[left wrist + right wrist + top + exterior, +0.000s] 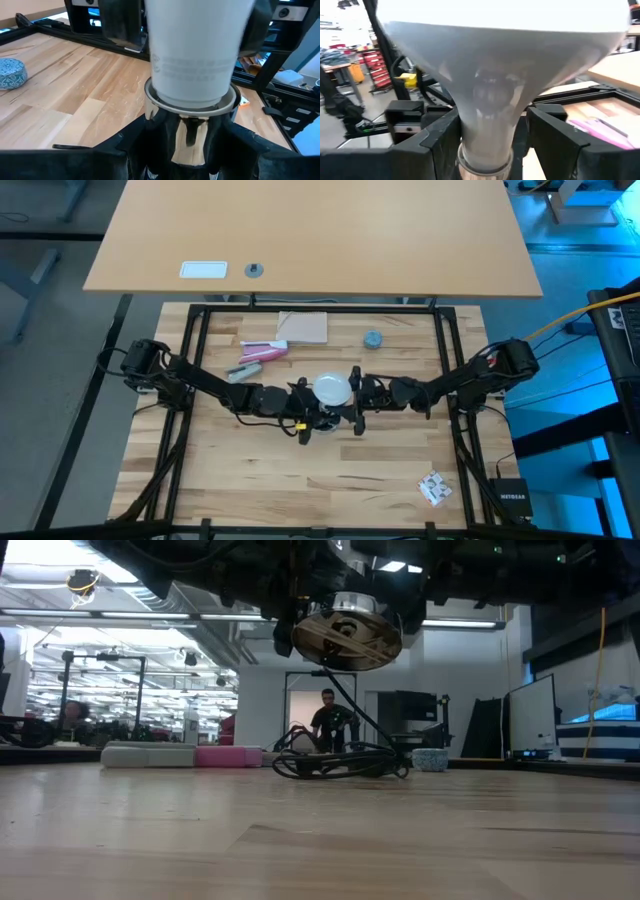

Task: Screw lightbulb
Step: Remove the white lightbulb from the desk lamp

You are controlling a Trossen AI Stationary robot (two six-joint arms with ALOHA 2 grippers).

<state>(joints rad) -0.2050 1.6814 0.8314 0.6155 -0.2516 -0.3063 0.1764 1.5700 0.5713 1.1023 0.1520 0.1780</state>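
Two grippers meet at the table's centre, raised off the wood. The left gripper (305,412) clamps the silvery socket (192,102) between its fingers, while the right gripper (357,395) is closed around the lightbulb (332,389), whose neck sits in that socket. A black cord (335,762) trails down to the table (300,480). A blue-grey cap (373,339) lies toward one o'clock, a pink item (262,350) toward eleven.

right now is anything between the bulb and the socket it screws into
Nothing visible: the lightbulb already sits with its neck in the socket, held up off the table between the left gripper and right gripper.
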